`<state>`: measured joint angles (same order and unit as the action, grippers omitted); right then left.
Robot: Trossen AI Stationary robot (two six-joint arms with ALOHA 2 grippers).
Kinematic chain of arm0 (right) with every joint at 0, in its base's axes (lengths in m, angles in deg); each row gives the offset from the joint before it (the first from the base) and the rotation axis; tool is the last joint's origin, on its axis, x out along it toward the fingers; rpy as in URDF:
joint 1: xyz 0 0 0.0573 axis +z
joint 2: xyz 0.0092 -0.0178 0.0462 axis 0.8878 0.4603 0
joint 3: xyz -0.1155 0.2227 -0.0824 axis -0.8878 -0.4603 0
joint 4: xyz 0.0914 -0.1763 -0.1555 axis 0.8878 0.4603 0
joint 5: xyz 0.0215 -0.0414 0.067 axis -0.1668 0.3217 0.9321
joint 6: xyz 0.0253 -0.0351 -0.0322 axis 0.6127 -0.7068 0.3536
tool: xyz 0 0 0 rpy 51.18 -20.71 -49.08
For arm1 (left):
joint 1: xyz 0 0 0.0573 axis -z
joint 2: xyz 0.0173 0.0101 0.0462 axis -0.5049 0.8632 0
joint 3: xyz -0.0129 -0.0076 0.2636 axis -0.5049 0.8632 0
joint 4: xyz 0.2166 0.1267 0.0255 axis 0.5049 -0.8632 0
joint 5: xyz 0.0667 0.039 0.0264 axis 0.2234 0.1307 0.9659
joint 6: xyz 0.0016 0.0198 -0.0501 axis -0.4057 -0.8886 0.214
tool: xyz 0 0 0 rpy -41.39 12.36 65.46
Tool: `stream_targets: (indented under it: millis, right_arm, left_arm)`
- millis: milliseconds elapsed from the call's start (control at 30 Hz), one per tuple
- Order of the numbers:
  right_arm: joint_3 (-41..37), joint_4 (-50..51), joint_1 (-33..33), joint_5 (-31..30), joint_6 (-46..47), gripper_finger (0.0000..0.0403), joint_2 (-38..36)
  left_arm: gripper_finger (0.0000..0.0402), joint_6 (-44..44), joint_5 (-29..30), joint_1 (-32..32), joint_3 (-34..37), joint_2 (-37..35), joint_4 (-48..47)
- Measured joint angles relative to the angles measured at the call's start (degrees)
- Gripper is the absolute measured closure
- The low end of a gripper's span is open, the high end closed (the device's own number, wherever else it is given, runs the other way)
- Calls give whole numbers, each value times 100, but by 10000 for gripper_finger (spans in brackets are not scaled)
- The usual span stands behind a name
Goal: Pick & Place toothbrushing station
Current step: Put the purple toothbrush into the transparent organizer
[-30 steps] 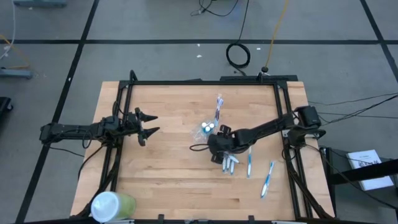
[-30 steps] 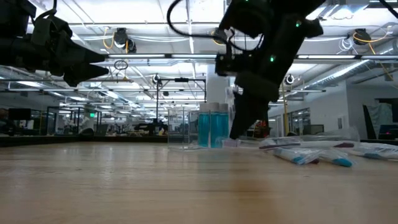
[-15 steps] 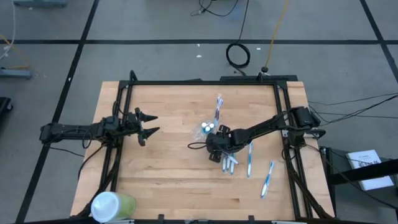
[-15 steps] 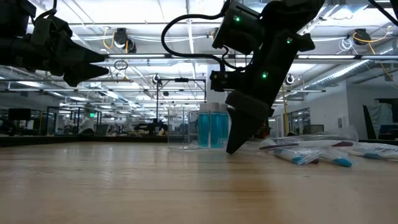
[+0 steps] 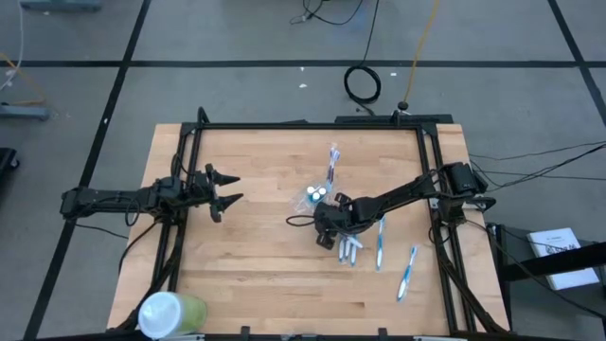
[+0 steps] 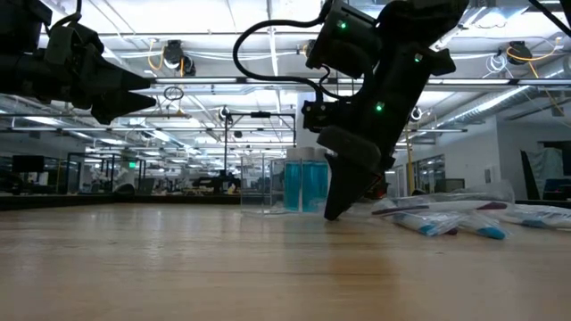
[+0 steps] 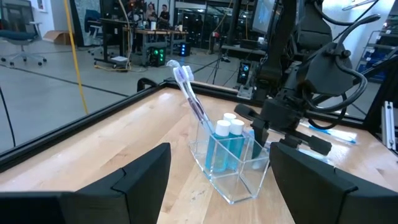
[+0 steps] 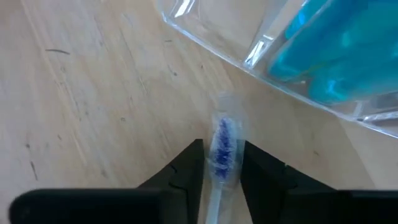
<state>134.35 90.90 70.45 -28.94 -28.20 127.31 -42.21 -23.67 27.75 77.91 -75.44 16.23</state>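
One toothbrush (image 8: 222,152) is pinched between the right gripper's (image 8: 221,163) fingers beside the clear cup (image 7: 233,165) mid-table, ready for lifting in; the left gripper (image 5: 223,190) waits open.

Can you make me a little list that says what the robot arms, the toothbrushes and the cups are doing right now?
right gripper: down at the table beside the clear cup, fingers closed around a toothbrush head
left gripper: open, waiting on the left side, holding nothing
clear cup: holds teal tubes and two toothbrushes
loose toothbrushes: lying on the wood to the right
green cup: lying at the table's near-left corner
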Motion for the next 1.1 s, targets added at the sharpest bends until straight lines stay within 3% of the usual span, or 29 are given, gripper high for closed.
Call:
stream_targets:
  millis: [267,533,867,1100]
  right_arm:
    - [-7,20,-2,4,0,353,6]
    - [-28,85,-4,110,-6,348,-199]
    - [-37,127,-2,135,-289,353,-1310]
    - [-286,-97,9,-382,-641,353,-2182]
  left_arm:
    - [119,0,-1,1,0,0,0]
    - [119,0,1,-1,0,0,0]
    - [119,0,1,1,0,0,0]
    - [119,0,-1,1,0,-2,-7]
